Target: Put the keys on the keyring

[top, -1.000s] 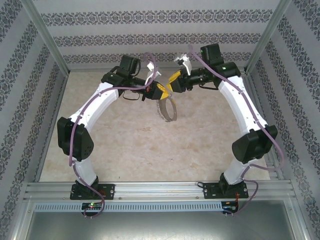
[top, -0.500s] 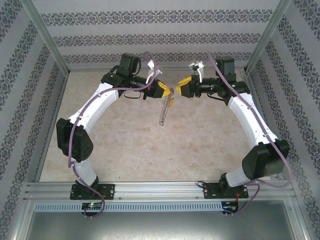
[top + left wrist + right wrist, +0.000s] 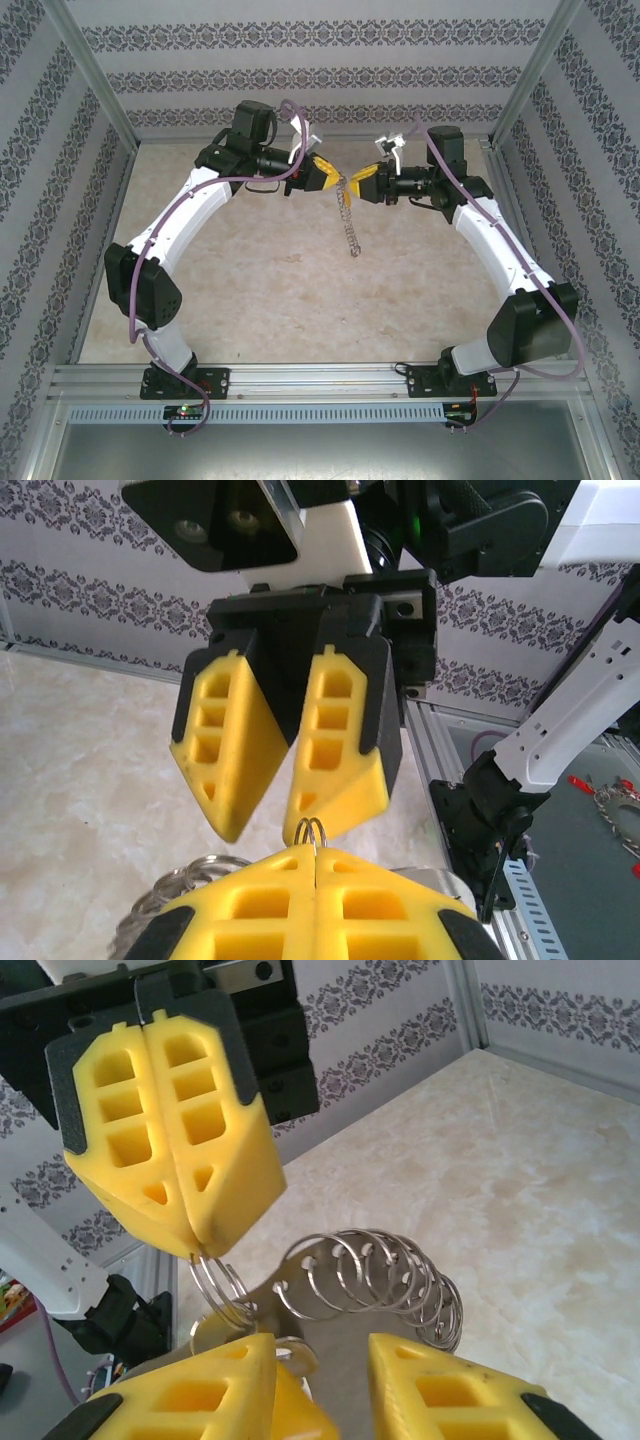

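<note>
Nearest of all, well to the near side of the keyring [image 3: 349, 218], the metal rail [image 3: 320, 378] carrying both arm bases was seen. Beyond it lay the marbled table [image 3: 250, 300], above which the keyring was hung clear of the surface. The keyring was presented edge-on. Its top wire was pinched in the fully shut jaws of the left gripper [image 3: 313, 855], and its fringe of small silvery loops [image 3: 353, 240] was left dangling below. Just right of the keyring's top, the right gripper [image 3: 320, 1348] was set tip to tip with the left, its jaws partly apart. Whether the small yellow-headed key was held there could not be told. The keyring was judged to be at risk, since only a sliver of wire was caught at the very fingertips. A nudge from the right jaws could work it loose and let it drop to the table, or set it swinging and twisting out of line. A clash of the two sets of fingertips was also thought possible, so closely were they faced. Access to the wire was crowded by the fringe of loops. Behind the keyring, purple cables [image 3: 296, 125] were looped at the wrists, and farthest off stood the patterned wall [image 3: 320, 60].
</note>
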Tool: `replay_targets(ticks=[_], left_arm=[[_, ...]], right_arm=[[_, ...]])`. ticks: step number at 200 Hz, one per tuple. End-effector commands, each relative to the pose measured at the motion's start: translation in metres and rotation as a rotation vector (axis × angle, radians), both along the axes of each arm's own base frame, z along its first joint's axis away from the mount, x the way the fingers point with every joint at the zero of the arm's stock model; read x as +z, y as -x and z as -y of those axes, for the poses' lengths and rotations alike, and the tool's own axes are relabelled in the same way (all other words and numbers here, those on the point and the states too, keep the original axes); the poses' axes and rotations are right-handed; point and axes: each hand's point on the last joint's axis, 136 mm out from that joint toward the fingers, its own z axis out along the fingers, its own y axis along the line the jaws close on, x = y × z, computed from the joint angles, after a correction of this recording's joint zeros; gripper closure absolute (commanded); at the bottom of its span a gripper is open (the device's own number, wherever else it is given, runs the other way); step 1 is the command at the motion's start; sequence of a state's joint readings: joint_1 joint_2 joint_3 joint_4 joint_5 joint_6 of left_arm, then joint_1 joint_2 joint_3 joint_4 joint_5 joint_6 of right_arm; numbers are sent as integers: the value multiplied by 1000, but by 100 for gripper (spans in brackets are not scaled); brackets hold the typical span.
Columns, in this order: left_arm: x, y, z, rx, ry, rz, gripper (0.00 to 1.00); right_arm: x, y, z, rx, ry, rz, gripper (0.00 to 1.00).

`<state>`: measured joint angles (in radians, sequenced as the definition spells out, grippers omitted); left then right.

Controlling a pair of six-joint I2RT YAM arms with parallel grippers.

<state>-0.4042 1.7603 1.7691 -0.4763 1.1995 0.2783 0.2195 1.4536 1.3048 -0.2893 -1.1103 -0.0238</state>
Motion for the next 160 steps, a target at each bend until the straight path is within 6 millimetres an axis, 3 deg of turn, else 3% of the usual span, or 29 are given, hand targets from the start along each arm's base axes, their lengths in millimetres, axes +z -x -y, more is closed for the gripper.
replay_targets(ticks=[1, 35, 61, 120, 160], left_arm=[[28, 5, -3, -4, 49, 78, 100], [31, 7, -3, -3, 53, 84, 100], [31, 8, -4, -3, 53, 88, 100], [31, 8, -4, -3, 56, 88, 100], [31, 7, -4, -4, 59, 83, 100]], right_arm=[[4, 13, -16, 76, -20, 11, 70], [-9, 12, -20, 73, 7, -11, 70], [-4, 11, -11, 43, 6, 0, 70], [27, 18, 14, 3, -35, 72, 70], [45, 21, 12, 20, -71, 105, 58]])
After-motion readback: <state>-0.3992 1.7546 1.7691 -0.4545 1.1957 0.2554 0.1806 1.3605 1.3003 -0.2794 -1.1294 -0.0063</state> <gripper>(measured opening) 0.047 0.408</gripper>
